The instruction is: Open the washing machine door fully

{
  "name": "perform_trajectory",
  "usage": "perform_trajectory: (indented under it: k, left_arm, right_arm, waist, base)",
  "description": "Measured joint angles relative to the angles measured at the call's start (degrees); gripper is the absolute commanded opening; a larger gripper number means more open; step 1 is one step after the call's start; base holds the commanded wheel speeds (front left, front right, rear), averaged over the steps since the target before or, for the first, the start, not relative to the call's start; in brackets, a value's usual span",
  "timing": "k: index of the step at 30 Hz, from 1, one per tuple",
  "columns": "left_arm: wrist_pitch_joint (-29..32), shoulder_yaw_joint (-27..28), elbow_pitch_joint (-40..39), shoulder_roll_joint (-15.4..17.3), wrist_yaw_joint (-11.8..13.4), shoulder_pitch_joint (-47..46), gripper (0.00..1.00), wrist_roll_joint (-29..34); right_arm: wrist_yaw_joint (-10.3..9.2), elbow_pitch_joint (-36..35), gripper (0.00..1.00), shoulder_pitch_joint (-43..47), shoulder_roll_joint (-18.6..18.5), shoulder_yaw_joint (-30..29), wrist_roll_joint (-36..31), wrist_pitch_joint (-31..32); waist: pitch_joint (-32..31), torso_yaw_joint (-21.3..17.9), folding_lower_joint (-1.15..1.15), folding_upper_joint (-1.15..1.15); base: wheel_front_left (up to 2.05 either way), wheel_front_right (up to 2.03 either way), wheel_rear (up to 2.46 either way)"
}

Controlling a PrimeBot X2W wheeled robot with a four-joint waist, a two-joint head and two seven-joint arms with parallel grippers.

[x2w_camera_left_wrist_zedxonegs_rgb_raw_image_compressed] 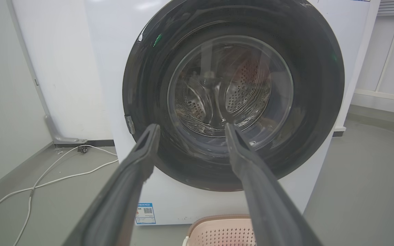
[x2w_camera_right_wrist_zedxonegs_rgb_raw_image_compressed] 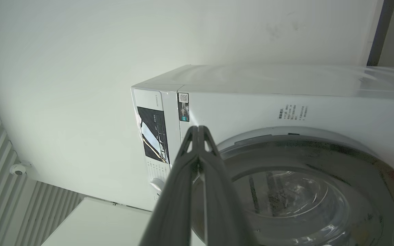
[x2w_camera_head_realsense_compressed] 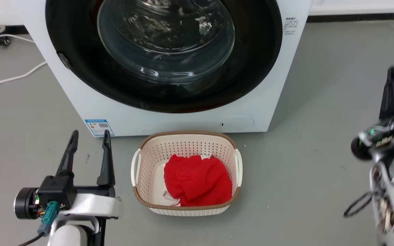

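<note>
Grey floor [x2w_camera_head_realsense_compressed: 320, 119] | basket [x2w_camera_head_realsense_compressed: 183, 147] w/ red cloth [x2w_camera_head_realsense_compressed: 198, 184] fronts closed washing machine door [x2w_camera_head_realsense_compressed: 164, 51]

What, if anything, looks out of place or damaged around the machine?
Nothing looks damaged or spilled. The washing machine door sits shut. The laundry basket stands upright before it, holding a red cloth. A loose white cable trails over the floor nearby.

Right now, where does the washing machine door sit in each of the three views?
Head view: washing machine door, top centre, cut by the top edge.
Left wrist view: centre, top rim cut off.
Right wrist view: lower right, view rolled sideways.
Shared landmark: its clear glass bowl window.
</note>
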Motion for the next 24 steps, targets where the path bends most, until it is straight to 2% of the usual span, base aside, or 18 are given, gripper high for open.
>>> perform_trajectory:
  k: [3,11,16,24]
  left_arm:
    - [0.0,0.38,-0.4,-0.01,-0.09,-1.23,1.0,0.02]
    - [0.0,0.75,-1.32,-0.04,-0.78,-4.31,1.0,0.24]
    - [0.0,0.62,-2.82,-0.07,-1.03,-6.51,1.0,0.2]
    - [0.0,0.22,-4.71,-0.12,-1.49,-9.79,1.0,0.04]
  right_arm:
    - [0.0,5.75,0.0,-7.23,-3.11,1.26,1.36,3.1]
    - [0.0,24.52,0.0,-28.46,-10.09,9.9,-0.12,13.06]
    - [0.0,35.41,0.0,-41.61,-11.69,15.59,-3.19,19.52]
    - [0.0,46.78,0.0,-56.86,-11.31,22.23,-7.45,28.61]
  waist:
    - [1.52,-0.23,0.0,0.0]
    - [5.63,-0.06,0.0,0.0]
    - [8.77,0.64,0.0,0.0]
    - [14.71,1.99,0.0,0.0]
  base:
    - [0.0,0.0,0.0]
    - [0.0,0.0,0.0]
    - [0.0,0.0,0.0]
    - [0.0,0.0,0.0]
